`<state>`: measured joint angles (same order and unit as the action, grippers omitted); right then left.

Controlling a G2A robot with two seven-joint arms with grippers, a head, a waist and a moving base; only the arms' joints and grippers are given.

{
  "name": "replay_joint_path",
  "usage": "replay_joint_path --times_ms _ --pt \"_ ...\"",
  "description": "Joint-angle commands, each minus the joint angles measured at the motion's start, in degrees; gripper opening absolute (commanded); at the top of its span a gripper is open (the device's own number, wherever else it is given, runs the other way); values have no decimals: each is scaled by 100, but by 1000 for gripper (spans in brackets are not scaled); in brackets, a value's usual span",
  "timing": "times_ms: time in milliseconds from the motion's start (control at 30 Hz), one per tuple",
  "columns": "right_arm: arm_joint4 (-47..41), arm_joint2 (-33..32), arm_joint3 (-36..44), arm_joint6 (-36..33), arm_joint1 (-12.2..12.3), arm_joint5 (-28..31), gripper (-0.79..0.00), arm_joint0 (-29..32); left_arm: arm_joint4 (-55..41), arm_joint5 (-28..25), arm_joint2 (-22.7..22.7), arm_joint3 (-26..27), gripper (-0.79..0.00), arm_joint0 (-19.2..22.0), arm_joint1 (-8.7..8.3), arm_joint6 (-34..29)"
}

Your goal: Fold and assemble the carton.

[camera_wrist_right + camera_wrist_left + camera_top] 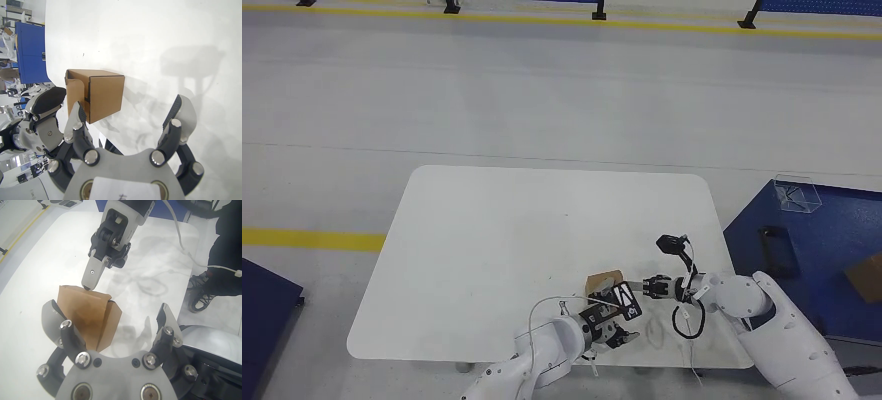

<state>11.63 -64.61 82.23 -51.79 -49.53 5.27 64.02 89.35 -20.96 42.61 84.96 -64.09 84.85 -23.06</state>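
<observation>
Small brown carton (604,282) on the white surface (542,230), close to the near edge and somewhat right of its middle. Already folded up into a box shape (98,94), with a rounded flap showing at one end. Left jaws spread wide around the carton (88,315), gripping nothing, one of the fingers (54,317) right against a cardboard wall and the other well apart from it. Right jaws spread wide as well and holding nothing, coming in from the surface's right side, the fingertips still a little short of the carton.
</observation>
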Motion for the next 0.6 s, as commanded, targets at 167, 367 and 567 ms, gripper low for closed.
replay_joint_path --times_ms 167,367,567 --pt "25 87 -65 -6 -45 13 0 -60 -82 -7 -2 -48 0 10 15 7" --pt "74 143 -144 -12 -79 1 0 -110 -61 24 -18 -74 0 6 23 -5" --pt "105 177 -202 -13 -107 3 0 -141 -31 55 -50 -112 0 11 36 -38"
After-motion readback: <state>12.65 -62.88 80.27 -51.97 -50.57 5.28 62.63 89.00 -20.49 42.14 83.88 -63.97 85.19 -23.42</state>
